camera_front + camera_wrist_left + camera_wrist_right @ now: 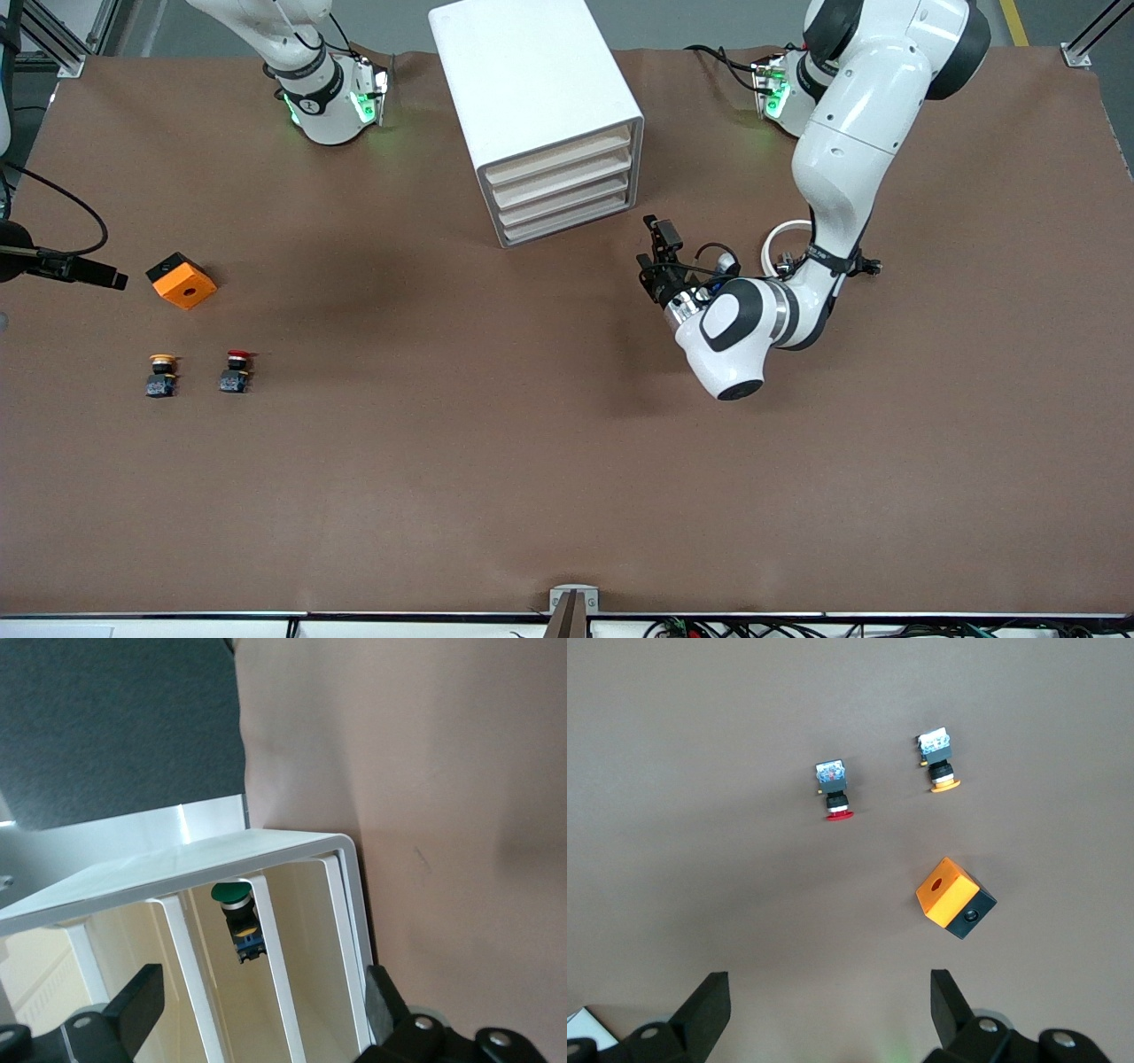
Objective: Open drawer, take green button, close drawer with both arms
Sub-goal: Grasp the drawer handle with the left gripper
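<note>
The left gripper (649,251), fingers spread wide, hangs over the desk (532,425) beside the closed drawer (567,226) in the cabinet (532,97); its wrist view shows the button (237,917) inside. With bare desk around, it risks nudging the cabinet or catching a higher drawer's edge. The right gripper (824,1019), wide open, waits over the orange box (953,897).

The right tool (824,1014) lies at the left edge of the front view; its wrist view crops both fingers. The green button (237,917) shows only through the cabinet (532,97) slats, base partly hidden. The left tool (654,257) has its fingertips visible in its wrist view.
</note>
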Tool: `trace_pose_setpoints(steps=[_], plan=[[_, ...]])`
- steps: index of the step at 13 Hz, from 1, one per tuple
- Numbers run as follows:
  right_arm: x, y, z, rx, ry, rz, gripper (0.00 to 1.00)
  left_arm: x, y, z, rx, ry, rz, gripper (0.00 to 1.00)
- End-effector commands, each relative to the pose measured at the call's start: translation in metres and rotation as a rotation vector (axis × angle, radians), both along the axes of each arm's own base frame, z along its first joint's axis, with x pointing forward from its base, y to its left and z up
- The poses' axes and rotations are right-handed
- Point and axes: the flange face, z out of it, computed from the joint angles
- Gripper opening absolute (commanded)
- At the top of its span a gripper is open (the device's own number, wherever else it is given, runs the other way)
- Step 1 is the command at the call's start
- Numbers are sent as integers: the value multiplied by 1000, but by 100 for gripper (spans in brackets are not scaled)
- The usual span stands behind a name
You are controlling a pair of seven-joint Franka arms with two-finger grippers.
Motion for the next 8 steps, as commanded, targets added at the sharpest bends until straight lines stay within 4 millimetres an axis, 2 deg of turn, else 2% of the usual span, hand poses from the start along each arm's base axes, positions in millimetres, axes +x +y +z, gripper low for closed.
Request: trace_pose_setpoints(steps=[1, 4, 8], plan=[[-3, -4, -3, 11, -1, 5, 100, 2, 0, -6, 19, 62, 37, 100], [-10, -17, -19, 26, 3, 29, 100, -2, -4, -14, 10, 115, 74, 100], [-10, -13, -19, 27, 4, 35, 100, -8, -13, -33, -16, 195, 136, 100]])
